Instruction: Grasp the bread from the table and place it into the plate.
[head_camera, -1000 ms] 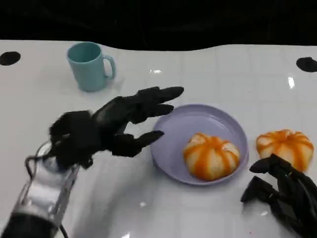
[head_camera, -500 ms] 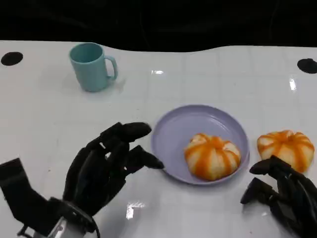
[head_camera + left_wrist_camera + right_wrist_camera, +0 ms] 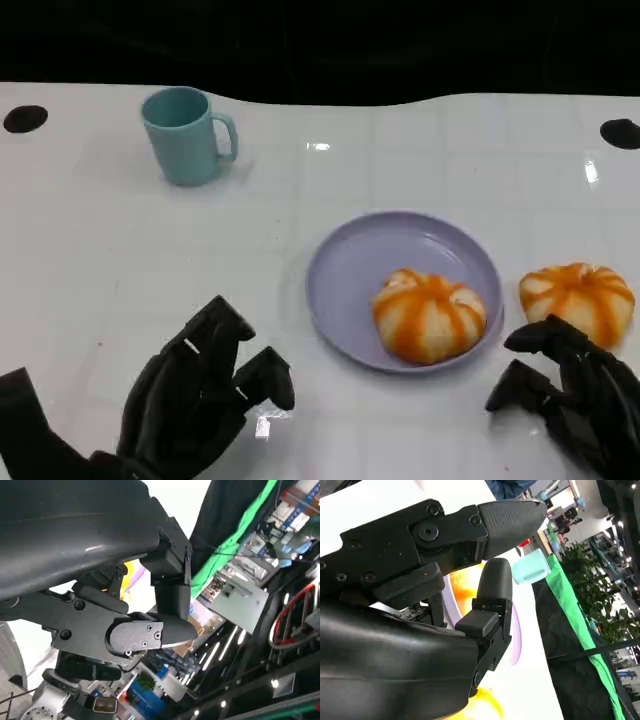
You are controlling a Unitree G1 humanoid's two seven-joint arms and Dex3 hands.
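Note:
A lilac plate (image 3: 356, 262) sits right of the table's centre, and an orange-striped bread bun (image 3: 428, 315) lies inside it toward its right side. A second, similar bun (image 3: 577, 298) lies on the table just right of the plate. My right hand (image 3: 565, 398) rests low at the near right, just in front of that second bun, with its fingers apart and nothing in them. My left hand (image 3: 200, 400) hangs at the near left, well short of the plate, fingers nearly closed and holding nothing. The right wrist view shows orange bun (image 3: 469, 587) beyond my fingers (image 3: 492, 582).
A teal mug (image 3: 185, 133) stands at the far left, its handle toward the plate; the right wrist view catches it too (image 3: 532, 565). Dark round marks (image 3: 24, 118) sit at the table's far corners. White tabletop stretches between mug and plate.
My left hand has pulled back from beside the plate's left rim toward the near left edge. The right hand, both buns and the plate have not moved.

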